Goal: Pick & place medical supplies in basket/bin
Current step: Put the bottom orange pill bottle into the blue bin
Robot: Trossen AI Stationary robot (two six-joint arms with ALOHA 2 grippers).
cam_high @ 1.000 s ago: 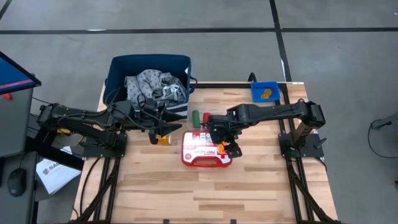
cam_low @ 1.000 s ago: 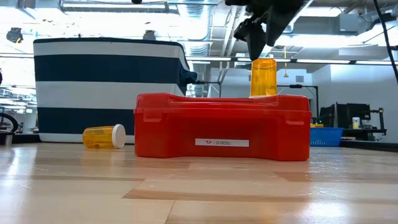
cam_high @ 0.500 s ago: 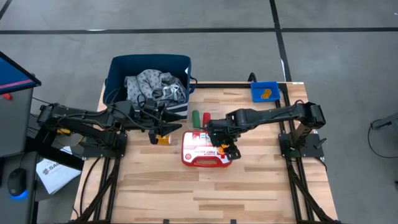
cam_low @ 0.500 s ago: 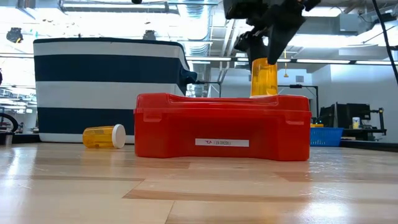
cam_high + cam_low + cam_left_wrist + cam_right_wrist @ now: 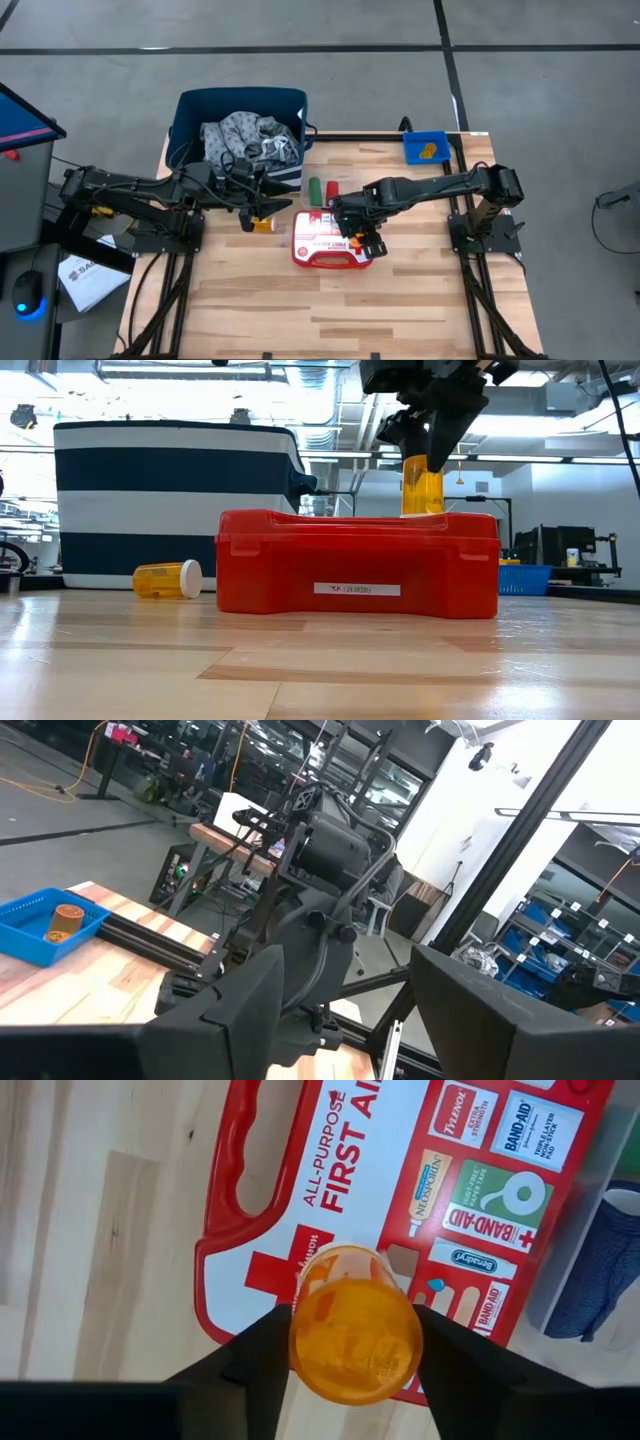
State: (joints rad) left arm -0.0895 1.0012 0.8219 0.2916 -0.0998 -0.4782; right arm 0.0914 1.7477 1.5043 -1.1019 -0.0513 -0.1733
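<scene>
An orange pill bottle (image 5: 353, 1342) stands upright on the lid of the red-and-white first-aid case (image 5: 358, 565), orange end up. My right gripper (image 5: 358, 237) hangs over it, pointing down, shut on the bottle (image 5: 423, 488). A second orange pill bottle (image 5: 168, 579) lies on its side on the table left of the case. My left gripper (image 5: 266, 204) hovers open above it, holding nothing. The navy basket (image 5: 240, 98) at the far left holds a grey-white patterned cloth (image 5: 245, 140). A green cylinder (image 5: 315, 188) and a red cylinder (image 5: 331, 190) lie in a clear bin beside the basket. My right gripper pinches the upright pill bottle between its two fingers (image 5: 262, 1352), one on each opposite side of the upper wall (image 5: 300, 1342). The fingers come from above, pointing down along the bottle. The bottle's lower end rests on the first-aid case's lid (image 5: 330, 1190).
The small blue bin (image 5: 425, 147) sits at the table's far right corner with something orange inside. Bare wooden tabletop (image 5: 330, 310) stretches along the near half. The first-aid case (image 5: 325, 242) lies in the middle between both arms.
My right gripper has come down over the standing pill bottle, so that its fingers now reach past the bottle's top. The bottle has stayed upright on the case.
</scene>
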